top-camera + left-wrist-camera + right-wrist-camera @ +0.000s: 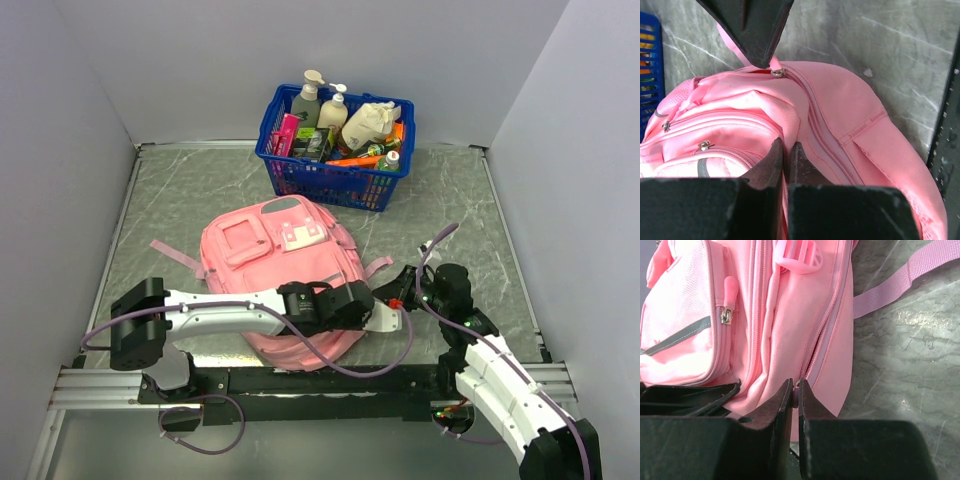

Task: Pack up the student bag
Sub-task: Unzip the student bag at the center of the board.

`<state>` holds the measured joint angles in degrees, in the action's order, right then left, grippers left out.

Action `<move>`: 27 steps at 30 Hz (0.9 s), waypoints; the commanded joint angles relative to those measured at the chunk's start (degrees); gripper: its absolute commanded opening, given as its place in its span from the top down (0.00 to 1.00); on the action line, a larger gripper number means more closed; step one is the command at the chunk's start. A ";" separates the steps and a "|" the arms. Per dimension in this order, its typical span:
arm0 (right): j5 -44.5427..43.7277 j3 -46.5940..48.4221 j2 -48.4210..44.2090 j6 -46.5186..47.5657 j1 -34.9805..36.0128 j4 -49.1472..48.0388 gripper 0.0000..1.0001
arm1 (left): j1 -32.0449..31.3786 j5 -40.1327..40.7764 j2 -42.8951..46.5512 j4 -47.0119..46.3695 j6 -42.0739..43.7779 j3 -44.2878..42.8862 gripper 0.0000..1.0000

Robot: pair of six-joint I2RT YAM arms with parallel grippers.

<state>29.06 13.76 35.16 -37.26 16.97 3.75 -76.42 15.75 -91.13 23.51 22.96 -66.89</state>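
The student bag [265, 255] is a pink backpack lying flat in the middle of the table, front pockets up. At its near right corner my left gripper [372, 305] is shut on a fold of the bag's fabric [805, 125], as the left wrist view shows at the jaws [786, 147]. My right gripper [400, 290] sits just right of it. In the right wrist view its jaws [795, 383] are shut on a small pink zip pull [795, 396] at the end of the bag's main zip. The zip line [822, 325] is slightly parted there.
A blue plastic basket [335, 185] holding bottles and packets stands behind the bag at the back. A pink strap [900, 282] trails over the table to the bag's right. Grey walls enclose three sides, and a metal rail [300, 380] runs along the near edge.
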 commanded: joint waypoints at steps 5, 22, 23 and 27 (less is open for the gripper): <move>-5.40 2.50 6.76 1.31 -0.10 -5.57 1.00 | 0.75 -19.85 1.66 11.98 -0.11 -11.41 0.99; -12.63 9.61 23.29 1.57 -0.80 -16.05 1.00 | 0.84 -35.01 8.07 23.61 11.41 -3.25 0.99; -12.54 9.97 23.46 1.66 -0.63 -15.88 1.00 | 0.92 -33.34 8.16 21.08 10.62 -2.98 0.99; -12.36 10.93 23.47 1.92 -0.71 -14.49 1.00 | 3.03 -24.13 7.38 16.14 5.28 -4.72 0.34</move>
<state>24.21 19.99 58.89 -37.50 17.15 -4.45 -73.89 -9.37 -85.69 40.86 33.15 -70.06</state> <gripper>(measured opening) 0.116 0.277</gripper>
